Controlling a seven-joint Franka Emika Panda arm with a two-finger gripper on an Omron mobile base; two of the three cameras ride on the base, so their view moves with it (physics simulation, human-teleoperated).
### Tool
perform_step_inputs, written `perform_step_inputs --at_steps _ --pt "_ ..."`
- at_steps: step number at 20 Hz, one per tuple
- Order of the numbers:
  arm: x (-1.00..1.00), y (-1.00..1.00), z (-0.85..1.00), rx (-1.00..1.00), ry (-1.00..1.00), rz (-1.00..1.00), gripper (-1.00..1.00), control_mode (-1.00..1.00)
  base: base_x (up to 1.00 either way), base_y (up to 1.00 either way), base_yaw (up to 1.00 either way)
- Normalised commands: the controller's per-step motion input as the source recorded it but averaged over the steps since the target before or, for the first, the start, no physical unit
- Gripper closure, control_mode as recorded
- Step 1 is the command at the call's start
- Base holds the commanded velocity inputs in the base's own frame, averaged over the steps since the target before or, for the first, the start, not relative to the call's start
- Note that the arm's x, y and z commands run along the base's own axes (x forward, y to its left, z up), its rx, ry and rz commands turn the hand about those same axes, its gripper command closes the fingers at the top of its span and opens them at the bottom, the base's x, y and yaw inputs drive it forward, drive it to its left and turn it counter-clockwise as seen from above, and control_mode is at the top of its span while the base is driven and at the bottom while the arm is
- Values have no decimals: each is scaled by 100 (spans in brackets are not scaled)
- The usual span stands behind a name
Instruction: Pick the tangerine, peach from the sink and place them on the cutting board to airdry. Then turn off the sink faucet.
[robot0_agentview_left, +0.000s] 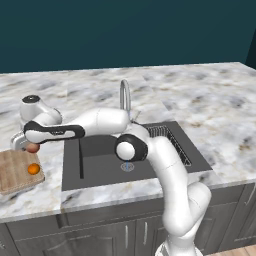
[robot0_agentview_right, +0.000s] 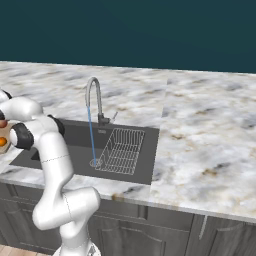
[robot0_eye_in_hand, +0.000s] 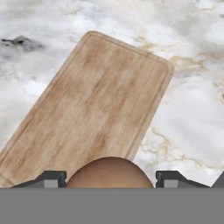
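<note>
Fruit count: two, one tangerine (robot0_agentview_left: 33, 169) and one peach (robot0_agentview_left: 32, 148).
Boards: one cutting board (robot0_agentview_left: 14, 172), light brown wood with grain stripes and rounded corners, at the left edge of the left base view.
Sinks: one sink (robot0_agentview_left: 102, 170), a dark grey basin at centre frame, with a round metal drain and a wire rack at its right side.
Taps: one sink faucet (robot0_agentview_left: 125, 97), a slim silver gooseneck; in the right base view a thin blue stream falls from its spout to the drain.
On the board: the tangerine, a small plain orange ball, lies near the board's right edge.
In the sink: no fruit can be seen in the basin.
Peach: reddish-brown and round, sitting between the fingers at the bottom centre of the hand view, over the board's near end.
Tool (robot0_eye_in_hand: 111, 178): fingers spread wide on either side of the peach; whether they press it cannot be told.
Counter (robot0_agentview_left: 210, 100): white and grey marble, carrying board and sink.
</note>
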Motion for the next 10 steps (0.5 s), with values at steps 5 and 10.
perform_step_inputs --at_steps 5,10 --pt "0 6 -2 -1 0 1 100 -100 0 0 0" --pt "0 17 -5 -1 1 2 100 -100 0 0 0"
